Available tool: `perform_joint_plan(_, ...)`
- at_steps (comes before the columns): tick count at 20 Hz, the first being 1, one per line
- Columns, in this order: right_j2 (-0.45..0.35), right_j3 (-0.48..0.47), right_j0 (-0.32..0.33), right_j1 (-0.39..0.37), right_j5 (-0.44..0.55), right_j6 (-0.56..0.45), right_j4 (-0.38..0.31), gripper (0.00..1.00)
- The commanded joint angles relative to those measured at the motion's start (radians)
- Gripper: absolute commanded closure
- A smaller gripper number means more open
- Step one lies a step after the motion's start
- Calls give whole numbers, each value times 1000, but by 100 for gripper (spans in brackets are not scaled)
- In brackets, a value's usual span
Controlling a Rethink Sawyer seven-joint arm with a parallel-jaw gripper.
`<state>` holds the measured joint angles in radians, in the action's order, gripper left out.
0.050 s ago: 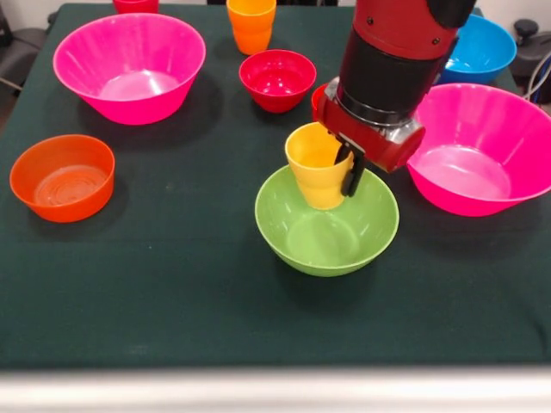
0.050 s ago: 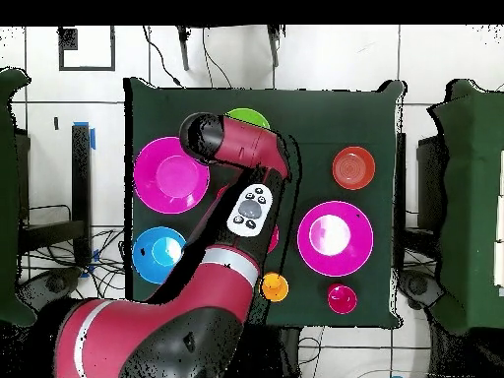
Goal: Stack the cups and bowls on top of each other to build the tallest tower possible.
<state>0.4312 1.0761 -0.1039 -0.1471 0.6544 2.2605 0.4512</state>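
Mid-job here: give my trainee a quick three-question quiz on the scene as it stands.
1. True or false: the yellow cup sits inside the lime-green bowl.
2. What is the tool shut on? A) orange bowl B) yellow cup C) crimson bowl
3. How many hot-pink bowls are on the table?

Key: 1 false; 2 B; 3 two.

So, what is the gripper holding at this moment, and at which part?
The gripper holds the yellow cup by its rim, one finger inside the cup and one outside. The cup hangs upright, not yet resting in the lime-green bowl.
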Motion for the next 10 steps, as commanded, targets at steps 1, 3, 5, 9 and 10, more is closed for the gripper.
perform_joint_plan(1,-53,-62,-13,66,-21,220,17,100)
perform_joint_plan(3,-50,-69,-12,64,-11,215,15,100)
perform_joint_plan(5,-45,-77,-12,65,-4,213,13,100)
perform_joint_plan(9,-34,-93,-19,79,0,215,9,100)
perform_joint_plan(10,-34,-90,-23,80,-6,219,11,100)
